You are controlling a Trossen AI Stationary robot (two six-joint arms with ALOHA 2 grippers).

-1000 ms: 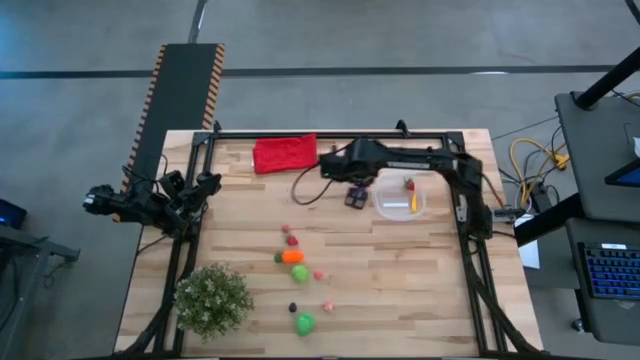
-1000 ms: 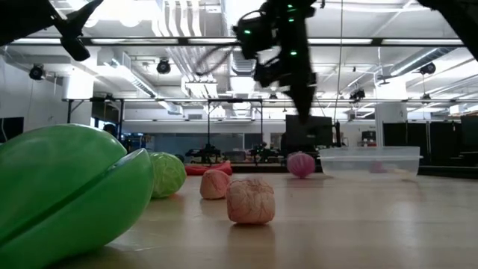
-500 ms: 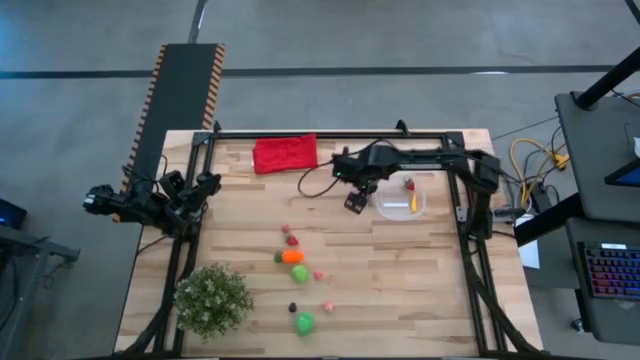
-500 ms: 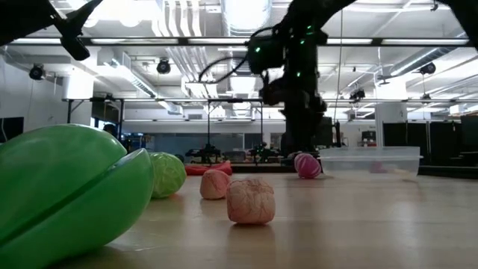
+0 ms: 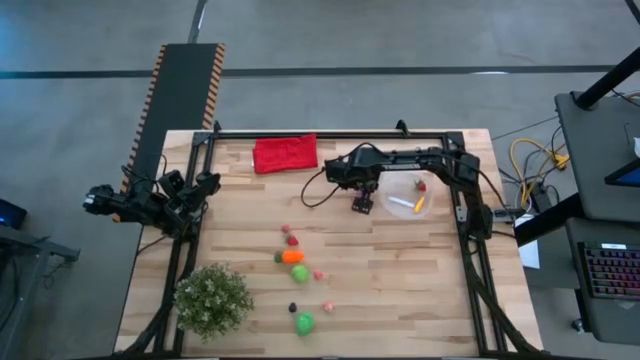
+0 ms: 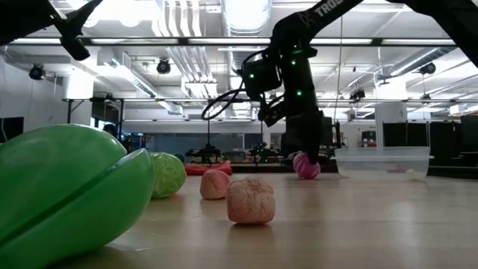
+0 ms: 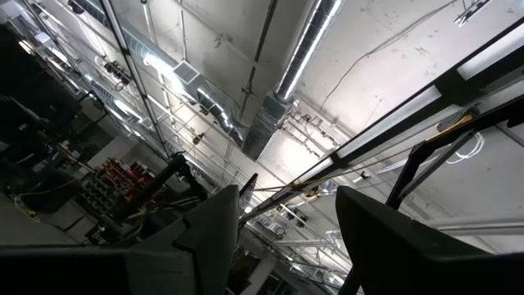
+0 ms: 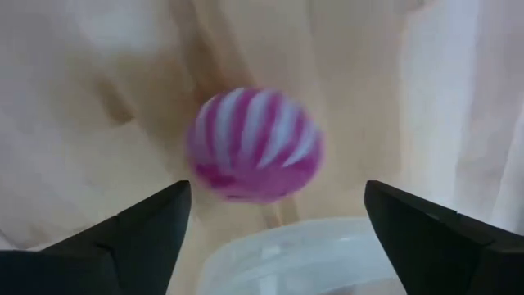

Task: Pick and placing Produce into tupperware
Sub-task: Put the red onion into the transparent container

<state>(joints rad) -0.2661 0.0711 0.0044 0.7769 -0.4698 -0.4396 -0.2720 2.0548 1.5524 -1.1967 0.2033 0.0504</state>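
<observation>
My right gripper [image 5: 362, 205] hangs low over the table, just left of the tupperware [image 5: 405, 198], a clear round tub with red and yellow pieces inside. It is open. In the right wrist view its fingers [image 8: 277, 192] stand to either side of a magenta-and-white striped ball [image 8: 254, 143] resting on the wood, with the tub's rim [image 8: 286, 246] close by. The low view shows the ball [image 6: 306, 166] below the gripper [image 6: 302, 146]. Other produce lies mid-table, among it an orange piece [image 5: 293, 256] and a green one [image 5: 304, 323]. My left gripper [image 5: 205, 185] waits open at the table's left edge.
A red cloth [image 5: 285, 153] lies at the far edge. A bushy potted plant [image 5: 212, 298] stands near the near-left corner. A black frame [image 5: 330, 133] runs around the tabletop. A cable loops from the right arm over the wood [image 5: 312, 190].
My right gripper has come down toward the table and moved a little toward the right and near edges, ending low over the magenta ball beside the tub. The tub has slid slightly toward the table's right edge.
</observation>
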